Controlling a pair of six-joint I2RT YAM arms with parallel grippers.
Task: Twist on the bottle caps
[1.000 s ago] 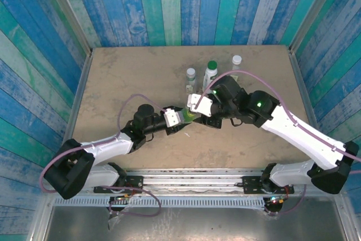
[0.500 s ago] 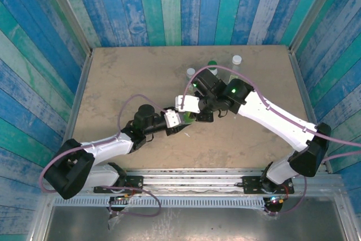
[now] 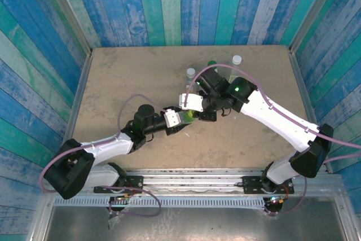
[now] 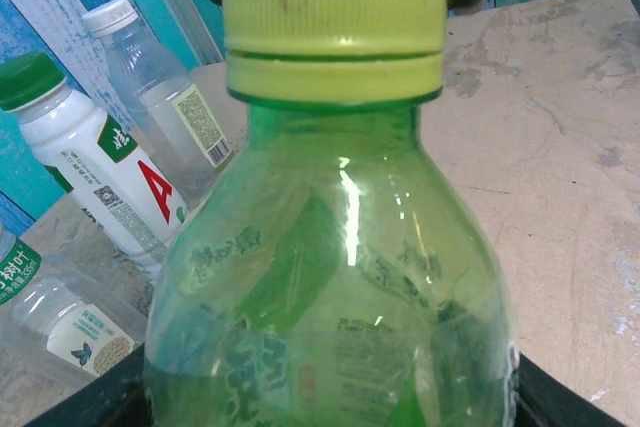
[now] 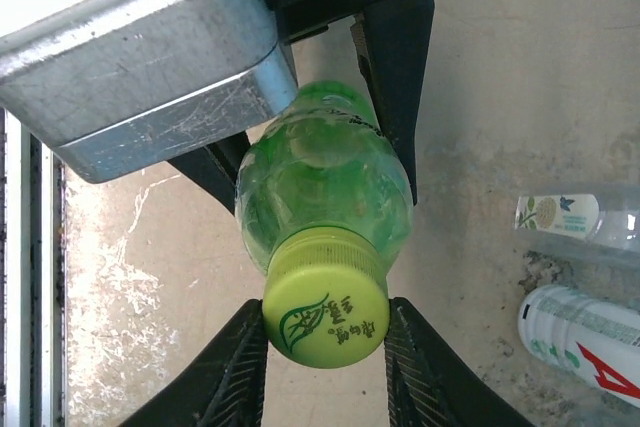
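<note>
Green bottle [image 4: 330, 277], thin translucent plastic: likely light, squashy, slick. Mid-table, clamped round the belly by left gripper [image 3: 181, 118] from 8 o'clock. Yellow-green cap [image 5: 325, 297] pinched at 3 and 9 o'clock by right gripper [image 5: 327, 311]. Best hold: cap rim, gently.

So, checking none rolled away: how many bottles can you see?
4: the green bottle in the left pincer; the white bottle, tall clear bottle and short clear bottle grouped just beyond it.

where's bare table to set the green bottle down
The back-left table, between the left wall and the left arm, is bare; so is the front strip between both arms. It is crowded at back centre around the standing bottles.
</note>
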